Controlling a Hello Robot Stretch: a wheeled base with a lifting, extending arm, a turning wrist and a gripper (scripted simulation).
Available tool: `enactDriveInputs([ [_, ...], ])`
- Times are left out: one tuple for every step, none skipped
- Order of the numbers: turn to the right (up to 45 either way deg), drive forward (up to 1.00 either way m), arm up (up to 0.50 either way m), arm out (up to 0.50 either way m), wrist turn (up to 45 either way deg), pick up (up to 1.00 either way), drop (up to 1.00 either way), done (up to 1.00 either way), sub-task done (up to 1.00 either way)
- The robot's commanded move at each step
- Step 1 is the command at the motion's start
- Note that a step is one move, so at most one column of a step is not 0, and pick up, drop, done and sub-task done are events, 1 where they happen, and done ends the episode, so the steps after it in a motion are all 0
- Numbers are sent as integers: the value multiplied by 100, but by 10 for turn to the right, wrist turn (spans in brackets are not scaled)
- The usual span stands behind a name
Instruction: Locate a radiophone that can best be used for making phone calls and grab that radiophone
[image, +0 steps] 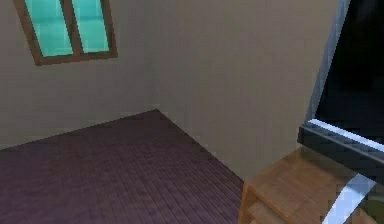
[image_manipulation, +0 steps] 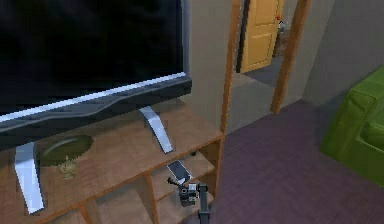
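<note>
Found, it seems: a small silver slab-like handset at the light wooden TV stand's five-o'clock edge; whether the jaws there grasp it, I cannot tell.

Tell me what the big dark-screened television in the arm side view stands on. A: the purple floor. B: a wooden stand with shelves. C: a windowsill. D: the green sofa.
B: the television rests by its two grey legs on the top of the wooden stand, while the green sofa sits apart at the arm side view's right.
</note>
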Motion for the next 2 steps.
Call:
enactDriveInputs([
  [0,0,10,0,0,0,0,0,0],
  [0,0,0,0,0,0,0,100,0],
])
